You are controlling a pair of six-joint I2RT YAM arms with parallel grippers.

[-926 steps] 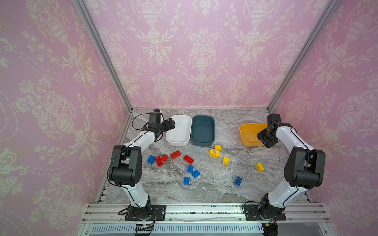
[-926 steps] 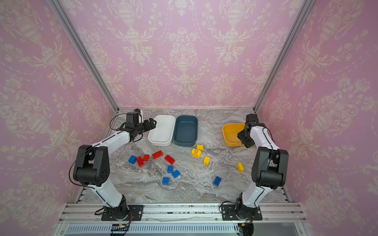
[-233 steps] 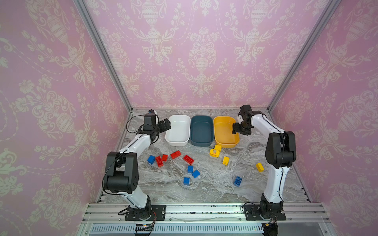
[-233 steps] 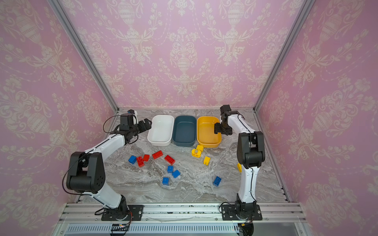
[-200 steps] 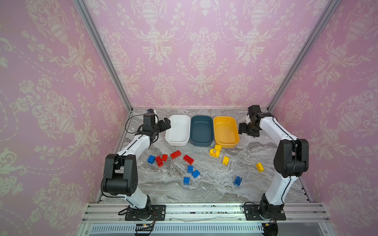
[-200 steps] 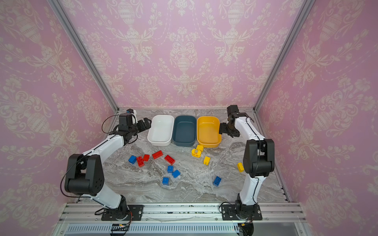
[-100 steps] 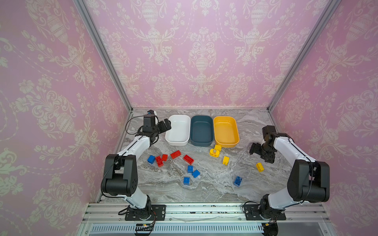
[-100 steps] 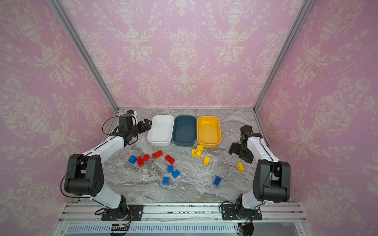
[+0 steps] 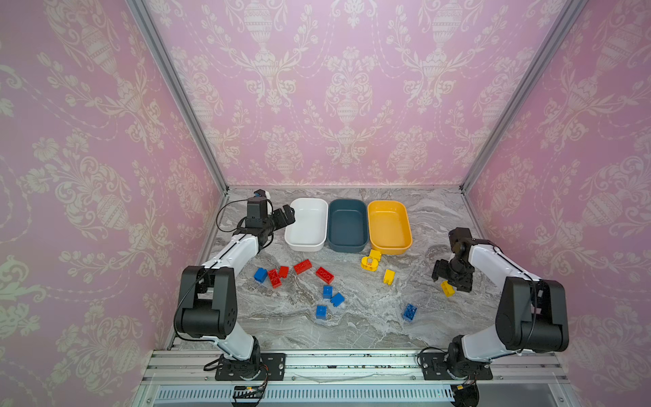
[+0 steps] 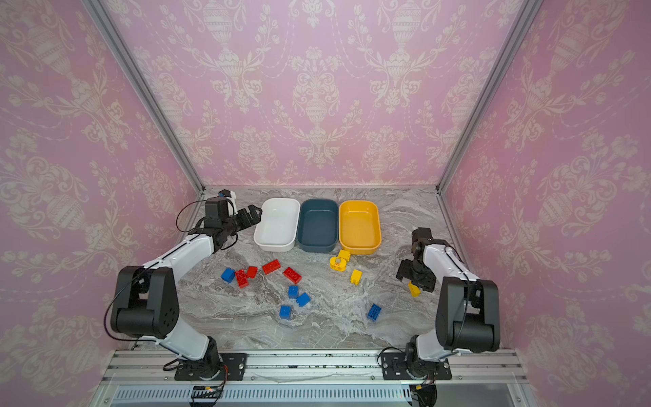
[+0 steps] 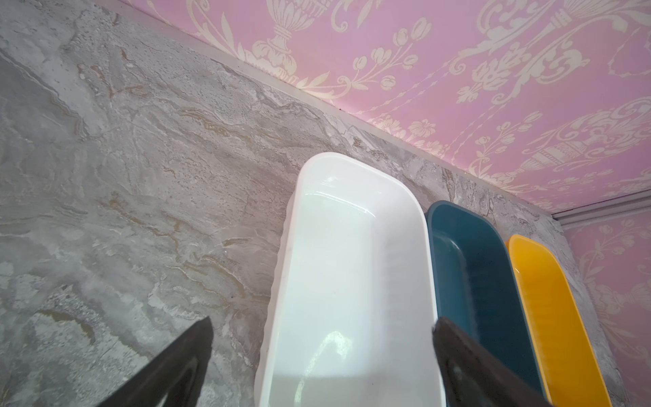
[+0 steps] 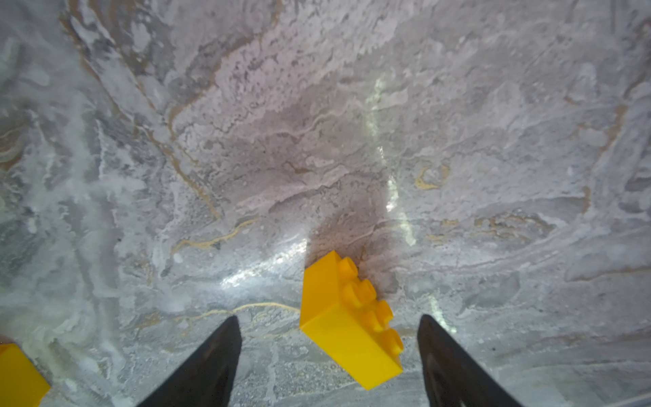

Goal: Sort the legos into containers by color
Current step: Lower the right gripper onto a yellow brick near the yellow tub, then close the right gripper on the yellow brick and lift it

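Left gripper [image 9: 283, 216]: mine, spread wide with nothing in it. In the left wrist view my dark left fingers [image 11: 176, 366] stand far apart over the table [image 9: 352, 327].
White tub [image 9: 306, 225]: just ahead of my left fingers, its long body running away from them. One fingertip sits outside its outer wall, the other by the rim next to the teal one. Touching or not, I cannot tell.
Teal tub [image 9: 347, 225]: one place past the white tub from my left fingers, wall against wall with it.
Yellow tub [image 9: 389, 225]: farthest from my left fingers, close beside the teal tub and well apart from my right fingers.
Red legos [image 9: 303, 266]: four, loose on the table between my two grippers, nearer the left one.
Blue legos [image 9: 327, 291]: one beside the red group and three clustered mid-table. A lone blue brick [image 9: 409, 312] lies near my right fingers.
Rounded yellow piece [image 9: 369, 262]: just before the yellow tub, touching a small yellow brick [image 9: 375, 254]. A second yellow brick [image 9: 388, 276] lies near them.
Right gripper [image 9: 449, 278]: mine, parted and lowered to the table, one of my right fingers [image 12: 454, 366] on each side of the last yellow brick [image 12: 338, 317].
Last yellow brick: between my right fingers, on its side and skewed, studs facing one finger, with a gap on each side.
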